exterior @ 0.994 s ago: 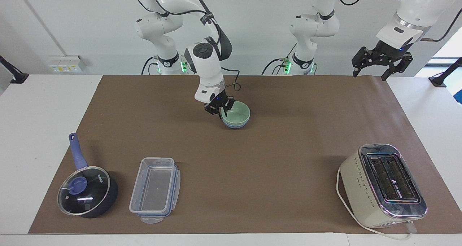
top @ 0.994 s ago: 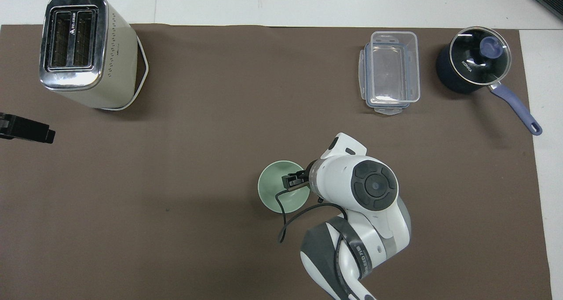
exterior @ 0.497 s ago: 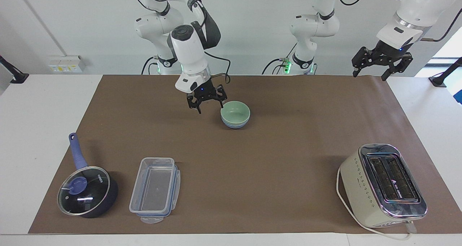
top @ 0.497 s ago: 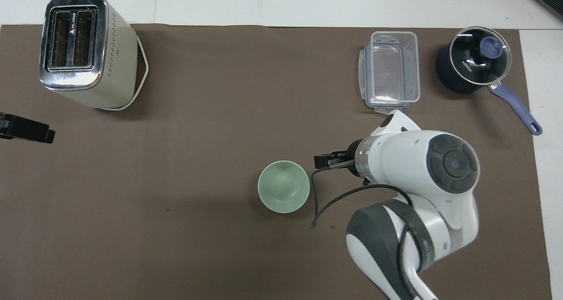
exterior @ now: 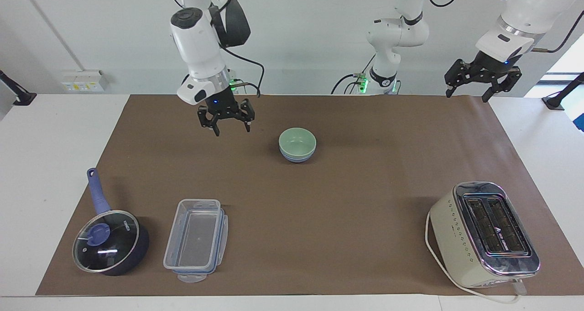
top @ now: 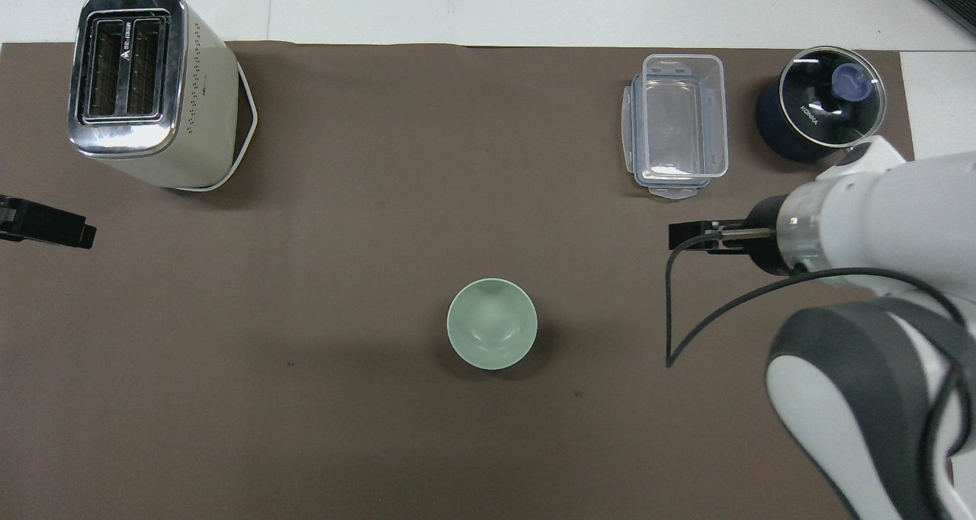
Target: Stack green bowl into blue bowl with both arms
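The green bowl [exterior: 297, 140] sits nested inside the blue bowl [exterior: 296, 158] on the brown mat, in the middle and nearer to the robots. Only the blue bowl's lower wall shows under it. In the overhead view the green bowl [top: 492, 323] hides the blue bowl fully. My right gripper [exterior: 232, 131] is open and empty. It hangs in the air over bare mat beside the bowls, toward the right arm's end, and also shows in the overhead view [top: 686, 236]. My left gripper [exterior: 467, 96] is open and empty. It waits raised over the mat's edge at the left arm's end.
A cream toaster [exterior: 483, 233] stands farther from the robots at the left arm's end. A clear plastic container [exterior: 196, 240] and a dark-blue lidded saucepan [exterior: 109, 242] stand farther from the robots toward the right arm's end.
My right gripper has left the green bowl's rim, risen and moved away toward the right arm's end. The stacked bowls stay put. The left arm has not moved.
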Tool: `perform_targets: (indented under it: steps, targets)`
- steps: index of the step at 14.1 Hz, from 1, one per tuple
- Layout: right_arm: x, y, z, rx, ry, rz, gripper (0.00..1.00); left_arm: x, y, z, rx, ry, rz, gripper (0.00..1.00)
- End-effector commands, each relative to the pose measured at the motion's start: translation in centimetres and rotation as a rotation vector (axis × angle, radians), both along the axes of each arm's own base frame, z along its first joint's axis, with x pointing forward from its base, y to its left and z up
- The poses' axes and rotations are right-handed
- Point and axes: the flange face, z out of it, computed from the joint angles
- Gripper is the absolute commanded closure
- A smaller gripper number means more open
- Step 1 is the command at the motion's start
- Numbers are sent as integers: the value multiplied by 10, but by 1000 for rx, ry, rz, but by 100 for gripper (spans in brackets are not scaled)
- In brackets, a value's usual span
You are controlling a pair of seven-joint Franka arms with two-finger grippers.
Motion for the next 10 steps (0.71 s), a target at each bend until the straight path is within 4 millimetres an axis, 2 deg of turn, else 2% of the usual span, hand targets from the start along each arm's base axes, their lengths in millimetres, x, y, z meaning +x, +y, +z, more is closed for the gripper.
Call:
perform_targets:
  steps: [1, 3, 5, 8, 10]
  targets:
    - [8, -39, 34, -20, 28, -63, 0, -5, 4, 3, 10, 5, 2, 0]
    - [7, -68, 41, -22, 40, -111, 0, -6, 4, 2, 10, 8, 2, 0]
    - [5, -95, 59, -21, 39, -156, 0, -6, 4, 2, 10, 8, -3, 0]
    - [-2, -111, 94, -98, 62, -164, 0, -6, 4, 1, 8, 8, -6, 0]
    - [-4, -115, 96, -112, 67, -168, 0, -6, 4, 1, 8, 8, -8, 0]
